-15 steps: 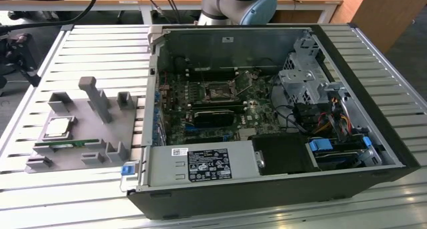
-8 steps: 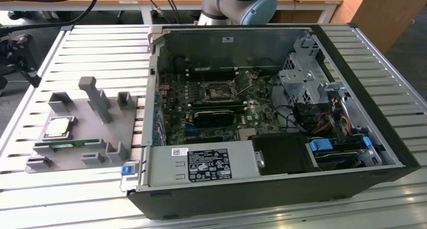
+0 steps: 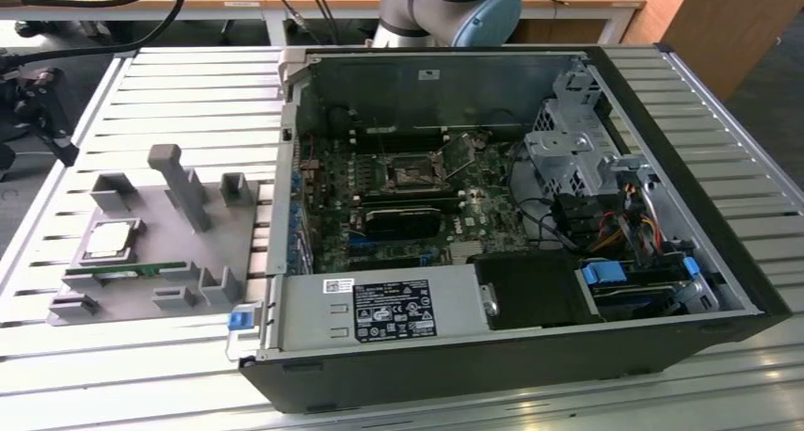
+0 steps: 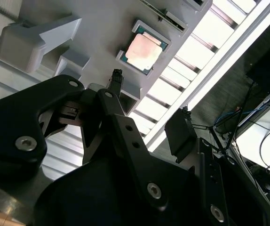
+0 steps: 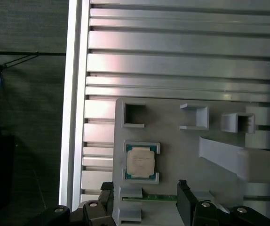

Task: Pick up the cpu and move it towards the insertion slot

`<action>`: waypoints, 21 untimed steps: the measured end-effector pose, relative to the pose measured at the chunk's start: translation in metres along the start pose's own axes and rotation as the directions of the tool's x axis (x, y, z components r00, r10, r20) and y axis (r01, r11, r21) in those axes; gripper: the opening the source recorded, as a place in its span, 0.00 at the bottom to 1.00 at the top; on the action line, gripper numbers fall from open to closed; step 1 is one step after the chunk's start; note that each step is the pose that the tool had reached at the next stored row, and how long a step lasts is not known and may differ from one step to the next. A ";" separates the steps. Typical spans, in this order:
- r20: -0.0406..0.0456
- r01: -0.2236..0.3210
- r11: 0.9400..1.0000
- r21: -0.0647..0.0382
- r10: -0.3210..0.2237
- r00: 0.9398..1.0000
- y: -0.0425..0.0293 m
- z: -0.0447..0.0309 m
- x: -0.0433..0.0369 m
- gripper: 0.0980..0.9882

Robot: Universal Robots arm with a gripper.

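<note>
Fingers (image 5: pixel 186 202) of the gripper (image 5: pixel 144 190) stand wide apart, empty, near the cpu (image 5: pixel 140 161), which lies in a grey fixture (image 5: pixel 172 150) recess. Well apart, the insertion slot (image 3: pixel 412 173) sits inside the open computer case (image 3: pixel 503 367).

There was one cpu (image 5: pixel 140 161), lying just ahead of the gripper (image 5: pixel 145 187), in line with the gap between its two fingers (image 5: pixel 186 203), which stood spread apart. One green memory stick (image 5: pixel 149 198) lay closer in, between those two fingers. One grey holder plate (image 5: pixel 182 150) carried both, with one tall post (image 3: pixel 176 182) on it. Farther off from the gripper there was one open computer case (image 3: pixel 503 370), holding one insertion slot (image 3: pixel 412 174) and one labelled metal box (image 3: pixel 377 309). There was one robot arm (image 3: pixel 446 3).
</note>
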State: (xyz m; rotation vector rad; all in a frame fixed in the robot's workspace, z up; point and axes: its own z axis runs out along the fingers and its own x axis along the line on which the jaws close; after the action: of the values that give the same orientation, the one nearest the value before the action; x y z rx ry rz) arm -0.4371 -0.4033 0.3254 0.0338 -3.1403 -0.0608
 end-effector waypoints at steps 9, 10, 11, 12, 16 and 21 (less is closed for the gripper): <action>0.000 0.000 1.000 0.000 0.000 1.000 -0.0001 0.0029 0.0000 0.62; 0.000 0.000 1.000 0.000 0.000 1.000 -0.0002 0.0033 0.0000 0.62; 0.000 0.000 1.000 0.000 0.000 1.000 -0.0002 0.0037 0.0000 0.62; 0.000 0.000 1.000 0.000 0.000 1.000 -0.0002 0.0041 0.0000 0.62; 0.000 0.000 1.000 0.000 0.000 1.000 -0.0003 0.0058 0.0000 0.62; 0.000 0.000 1.000 0.000 0.000 1.000 -0.0004 0.0082 0.0000 0.62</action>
State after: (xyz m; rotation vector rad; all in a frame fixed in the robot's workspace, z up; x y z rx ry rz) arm -0.4371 -0.4034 0.3172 0.0339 -3.1403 -0.0610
